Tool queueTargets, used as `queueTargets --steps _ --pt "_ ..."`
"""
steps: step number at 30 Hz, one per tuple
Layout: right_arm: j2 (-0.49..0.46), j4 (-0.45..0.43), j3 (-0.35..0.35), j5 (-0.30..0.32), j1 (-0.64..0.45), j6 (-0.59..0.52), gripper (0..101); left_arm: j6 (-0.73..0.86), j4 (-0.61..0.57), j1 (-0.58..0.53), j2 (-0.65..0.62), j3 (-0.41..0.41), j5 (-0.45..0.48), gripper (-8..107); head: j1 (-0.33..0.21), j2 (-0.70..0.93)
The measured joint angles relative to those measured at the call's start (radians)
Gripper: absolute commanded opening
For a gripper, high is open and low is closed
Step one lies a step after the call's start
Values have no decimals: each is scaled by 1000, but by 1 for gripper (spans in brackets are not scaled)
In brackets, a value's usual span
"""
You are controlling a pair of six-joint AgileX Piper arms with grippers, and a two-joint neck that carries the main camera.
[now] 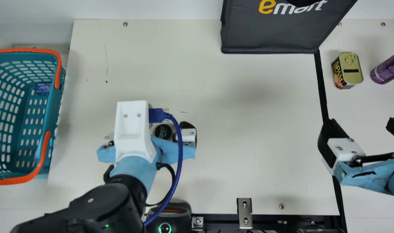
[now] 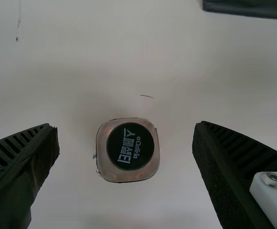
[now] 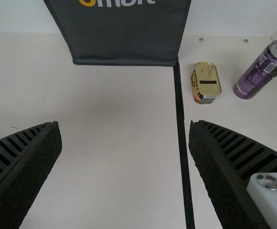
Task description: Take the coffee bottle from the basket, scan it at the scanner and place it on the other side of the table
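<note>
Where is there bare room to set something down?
The table has bare patches between the coffee bottle and black strip, and between the basket and bag. Crowded: around the bottle, straddled by the left gripper, and beyond the strip, with tin, purple can and right gripper.

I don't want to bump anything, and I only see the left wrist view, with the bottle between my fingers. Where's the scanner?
Observer: What looks like the scanner, black with a green ring light, is at the bottom of the main view.
Operator: Is anything in the basket?
Observer: Yes, a small blue box lies in the basket.
Operator: Where are the right arm's fingers?
Observer: The right arm's fingers are spread apart, below the gold-topped tin in the main view.
</note>
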Motion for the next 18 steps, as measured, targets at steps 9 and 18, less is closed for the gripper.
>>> queueTargets --steps 9,18 --pt "0 0 0 0 0 0 95 -102 18 -14 24 70 -45 90 0 -2" --pt "0 0 0 -1 0 0 95 -152 73 3 47 133 -120 90 0 0"
